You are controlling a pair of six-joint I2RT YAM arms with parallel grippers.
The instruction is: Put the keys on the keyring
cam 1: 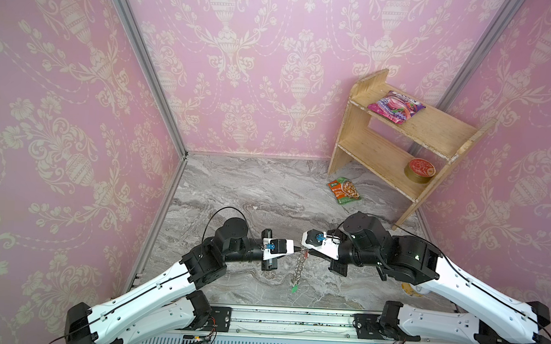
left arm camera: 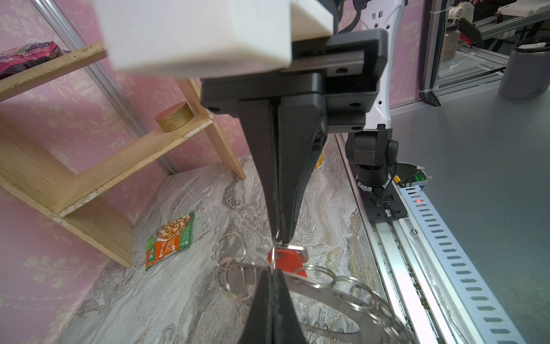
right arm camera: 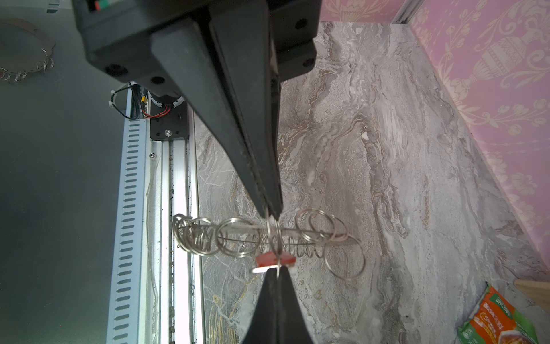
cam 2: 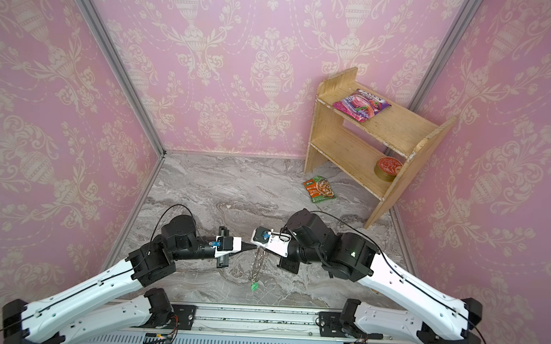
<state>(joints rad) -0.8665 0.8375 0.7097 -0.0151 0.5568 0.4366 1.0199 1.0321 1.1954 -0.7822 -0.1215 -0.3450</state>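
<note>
Low centre in both top views, the left claw (cam 1: 297, 250) is pressed together on a thin wire loop at the top of the keyring (cam 1: 298, 269). The keyring hangs edge-on from the tips, with a green-tagged key (cam 1: 294, 288) at its lower end. The red-tagged key (left arm camera: 285, 260) sits between the two tips. The right claw (cam 1: 309, 251) likewise pinches a wire loop there. Toward the upper right, an orange-green packet (cam 1: 344, 191) lies on the marble table (cam 1: 234, 183).

keyring (left arm camera: 309, 290): shiny metal | shelf (cam 1: 438, 129): matt rough wood | pkt (cam 1: 344, 191): glossy plastic
</note>
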